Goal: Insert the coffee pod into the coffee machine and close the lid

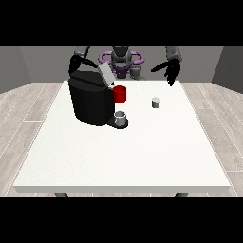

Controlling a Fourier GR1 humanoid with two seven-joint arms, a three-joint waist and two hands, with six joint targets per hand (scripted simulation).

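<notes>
- Over at the view's left, the robot hand (74,63) hangs above the back corner of the bench (118,161), just behind the coffee machine; I cannot tell how its fingers lie.
- Next comes the black coffee machine (90,100), close to the bench's left edge, its grey lid (106,74) tilted up and open.
- A red part (120,94) juts from the machine's front, and a grey cup (121,117) stands on the base below it.
- Further right, the small grey coffee pod (155,102) stands upright alone, well apart from the machine, with bare bench all round it.
- At the view's right, the other robot hand (171,70) hovers above the far edge, fingers spread apart and empty, behind the pod.
- Nearer the front edge the bench surface runs wide and open.
</notes>
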